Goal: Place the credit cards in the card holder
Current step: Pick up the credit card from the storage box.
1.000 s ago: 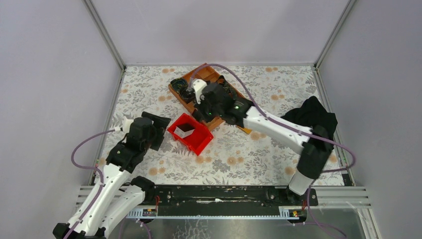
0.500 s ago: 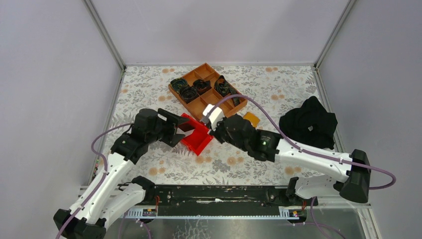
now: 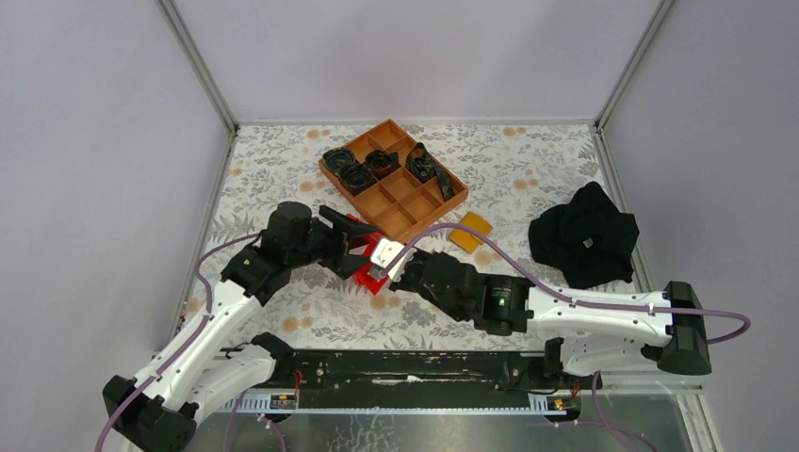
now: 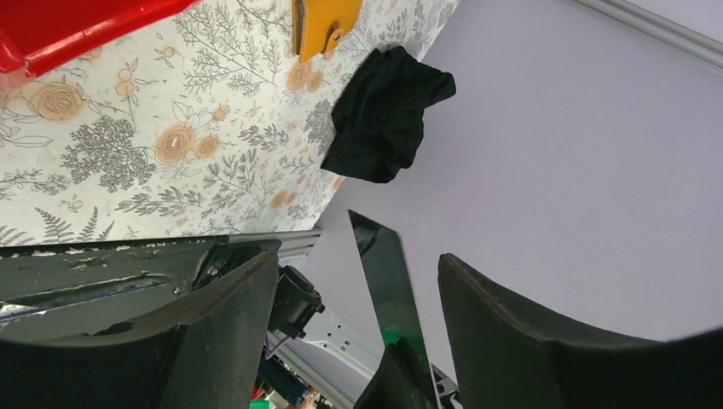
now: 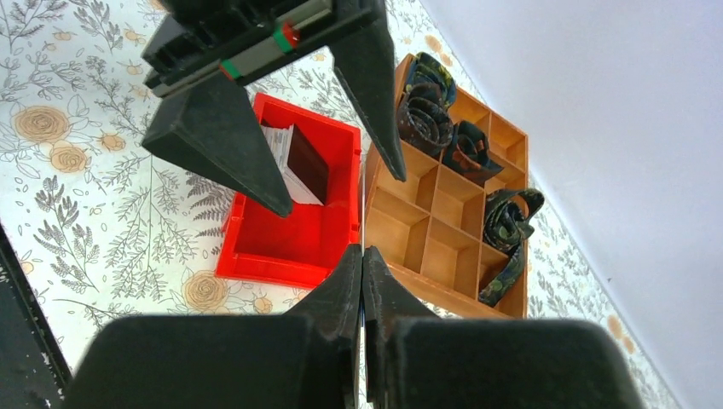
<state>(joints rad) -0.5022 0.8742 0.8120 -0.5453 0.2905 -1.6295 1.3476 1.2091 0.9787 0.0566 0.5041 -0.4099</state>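
Note:
My right gripper (image 5: 362, 251) is shut on a thin dark credit card (image 3: 382, 254), which shows edge-on in the right wrist view. It holds that card above the near right corner of the red bin (image 3: 363, 254). My left gripper (image 4: 358, 256) is open, and its fingers (image 5: 217, 145) stand on either side of the card (image 4: 384, 281) with a gap on each side. More credit cards (image 5: 288, 158) lean inside the red bin (image 5: 290, 230). The tan-orange card holder (image 3: 469, 231) lies flat on the table to the right of the bin, and its edge (image 4: 320, 25) shows in the left wrist view.
An orange-brown compartment tray (image 3: 391, 179) with rolled dark items stands behind the bin. A black cloth (image 3: 584, 235) lies at the right, near the wall. A metal rail (image 3: 405, 367) runs along the near table edge.
My right arm swung back from the tray to the bin's near side with the card. My left gripper moved right over the bin, and its jaws narrowed a little around the card.

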